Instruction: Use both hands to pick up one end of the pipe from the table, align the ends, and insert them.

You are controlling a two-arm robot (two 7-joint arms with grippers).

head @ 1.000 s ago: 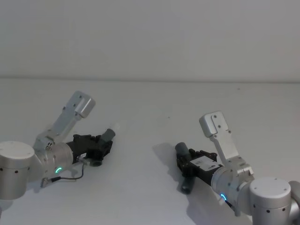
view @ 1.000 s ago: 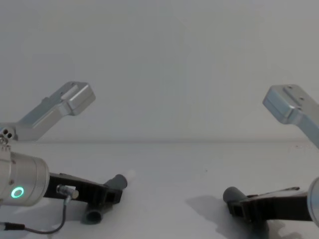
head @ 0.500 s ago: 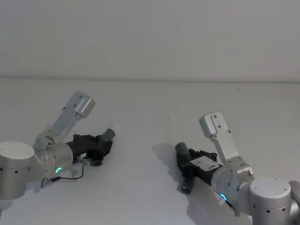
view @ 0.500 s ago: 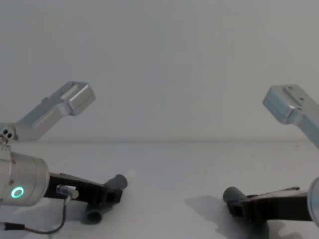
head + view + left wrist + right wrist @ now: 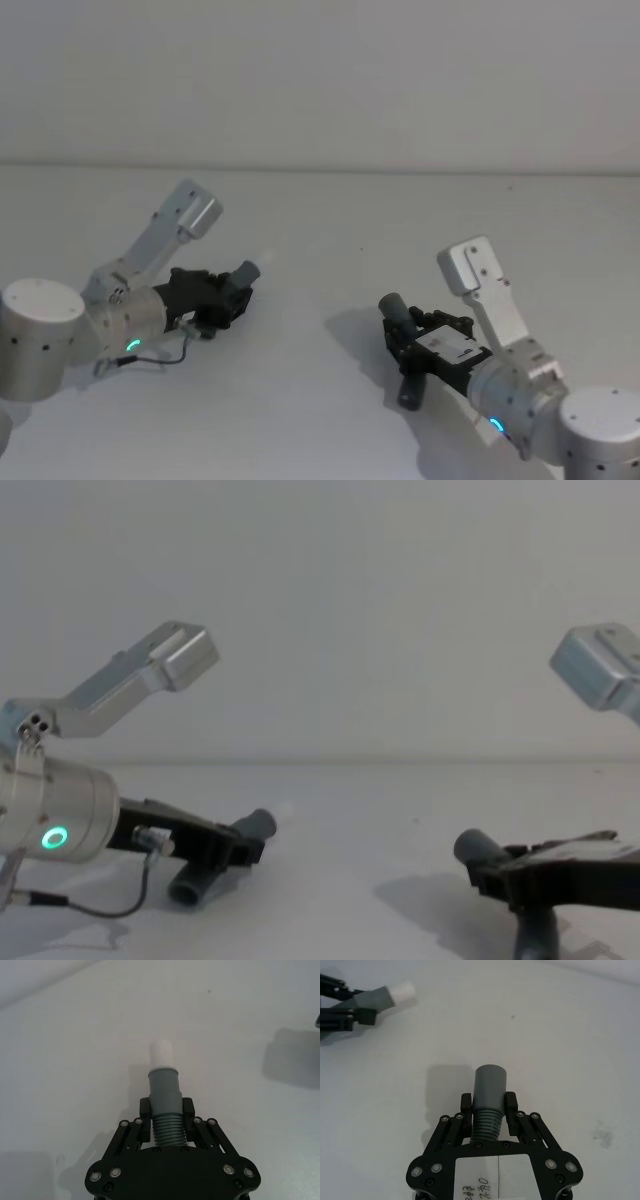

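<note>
A white paper label (image 5: 500, 1172) on the back of the black plastic claw right gripper (image 5: 487, 1102) carries dark handwriting, turned sideways and cut off, too partial to read with any certainty. This gripper sits toward the right side of the matte white table (image 5: 320, 430), nearer its near edge than its far one. Its fingers pinch the ribbed collar of a dark grey bent tube piece (image 5: 489, 1082), whose wide open mouth (image 5: 392, 303) points away from the wrist. The tube's lower leg (image 5: 535, 935) runs out of the chest view, so whether it touches the table cannot be told. Well apart, over the table's left side and a little farther back, the black claw left gripper (image 5: 166, 1107) clamps the ribbed collar of a second dark grey bent tube piece (image 5: 164, 1092). Its narrow white tip (image 5: 162, 1052) juts forward and nearly melts into the white surface in the head view. A glowing green ring (image 5: 53, 838) and a thin black cable (image 5: 90, 908) mark the left arm. Beyond the table's far edge is a pale wall (image 5: 320, 80) of almost the same tone.
</note>
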